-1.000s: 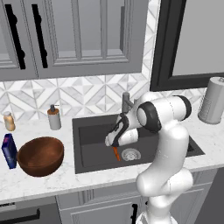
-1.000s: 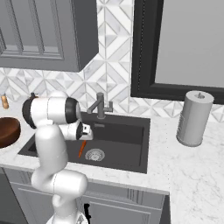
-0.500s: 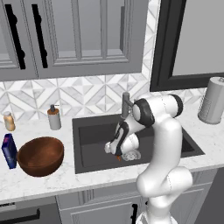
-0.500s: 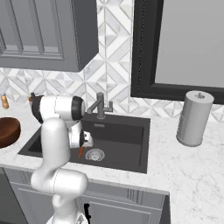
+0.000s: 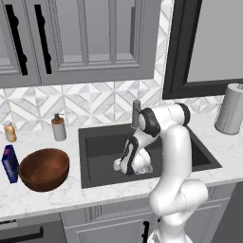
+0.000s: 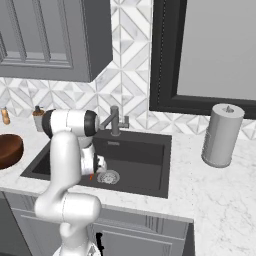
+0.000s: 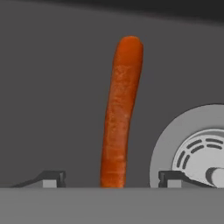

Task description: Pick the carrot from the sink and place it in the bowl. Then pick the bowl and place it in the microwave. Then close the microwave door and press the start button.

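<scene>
The orange carrot (image 7: 119,118) lies on the dark sink (image 5: 102,147) floor beside the round silver drain (image 7: 199,153). My gripper (image 7: 113,178) is down in the basin, straddling the carrot's near end. Its fingertips (image 7: 51,177) stand apart on either side, with a gap between each tip and the carrot, so it is open. From the right base view the gripper (image 6: 95,170) sits low by the drain, with a sliver of carrot (image 6: 91,176) under it. The reddish-brown bowl (image 5: 44,168) is upright on the counter left of the sink. I cannot tell whether the black-framed grey panel (image 5: 209,42) is the microwave.
A grey faucet (image 5: 136,111) rises behind the basin, close to the arm. A blue box (image 5: 9,163) and a soap dispenser (image 5: 58,128) stand near the bowl. A paper towel roll (image 5: 230,109) is on the right counter. Grey cabinets hang above.
The hand has dropped lower into the sink, down over the carrot beside the drain. The carrot has not moved.
</scene>
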### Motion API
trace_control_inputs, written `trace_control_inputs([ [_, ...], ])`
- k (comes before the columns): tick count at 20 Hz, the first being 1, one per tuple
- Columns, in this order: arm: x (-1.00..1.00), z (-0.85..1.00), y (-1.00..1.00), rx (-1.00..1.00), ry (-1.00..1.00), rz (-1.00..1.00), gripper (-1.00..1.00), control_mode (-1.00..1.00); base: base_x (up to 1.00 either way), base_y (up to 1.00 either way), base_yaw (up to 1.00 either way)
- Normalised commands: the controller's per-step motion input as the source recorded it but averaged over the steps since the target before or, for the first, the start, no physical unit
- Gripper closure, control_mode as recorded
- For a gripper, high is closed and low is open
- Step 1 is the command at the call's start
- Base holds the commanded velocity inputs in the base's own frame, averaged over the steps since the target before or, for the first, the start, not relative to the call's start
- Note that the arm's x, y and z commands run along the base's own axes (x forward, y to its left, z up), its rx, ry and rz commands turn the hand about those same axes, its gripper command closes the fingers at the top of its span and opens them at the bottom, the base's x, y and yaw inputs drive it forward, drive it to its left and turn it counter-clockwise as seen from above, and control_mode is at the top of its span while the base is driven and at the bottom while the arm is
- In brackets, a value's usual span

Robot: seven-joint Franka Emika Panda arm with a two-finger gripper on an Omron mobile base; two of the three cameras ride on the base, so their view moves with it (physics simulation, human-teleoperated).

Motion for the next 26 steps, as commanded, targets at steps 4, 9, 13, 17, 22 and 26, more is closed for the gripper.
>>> trace_control_inputs([
  [4,0.05,-0.37,0.03,0.00,0.00,0.00,1.00,-1.00,0.00,0.00,0.00],
  [9,0.01,-0.38,0.11,0.00,0.00,0.00,1.00,-1.00,0.00,0.00,0.00],
  [13,0.02,-0.14,0.10,0.00,0.02,0.00,1.00,-1.00,0.00,0.00,0.00],
  [17,-0.24,0.54,0.35,0.00,-0.02,0.00,1.00,-1.00,0.00,0.00,0.00],
  [22,-0.23,1.00,0.07,0.00,-0.16,0.00,1.00,-1.00,0.00,0.00,0.00],
  [26,-0.39,1.00,0.28,0.00,-0.10,0.00,1.00,-1.00,0.00,0.00,0.00],
])
